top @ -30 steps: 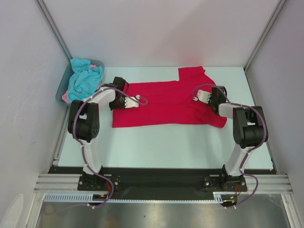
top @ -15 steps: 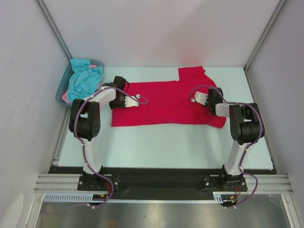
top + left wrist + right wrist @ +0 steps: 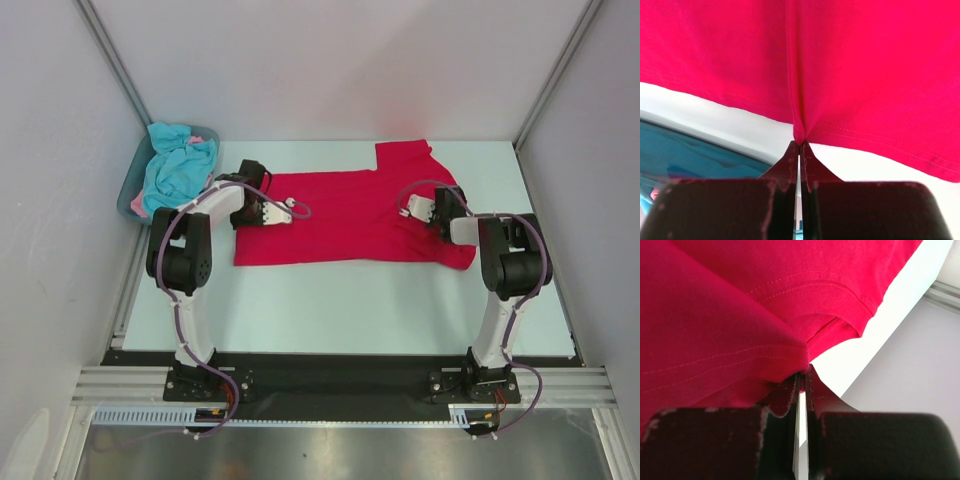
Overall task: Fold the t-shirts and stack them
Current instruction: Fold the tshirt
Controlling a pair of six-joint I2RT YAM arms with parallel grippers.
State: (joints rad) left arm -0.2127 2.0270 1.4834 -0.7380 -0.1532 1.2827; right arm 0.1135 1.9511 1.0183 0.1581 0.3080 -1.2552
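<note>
Red t-shirt [image 3: 345, 215], flat beside the tub [image 3: 127, 192]: I have left gripper [image 3: 799, 145] and right gripper [image 3: 802, 377] clamped on its edges.

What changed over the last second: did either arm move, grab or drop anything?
The right tool slid slightly left, toward the middle, taking its pinch of the red t-shirt along; its elbow swung inward too. The left tool barely moved. Both stay pinched shut on the shirt's edge, with nothing newly taken or let go. The turquoise shirt in the tub stayed put.
</note>
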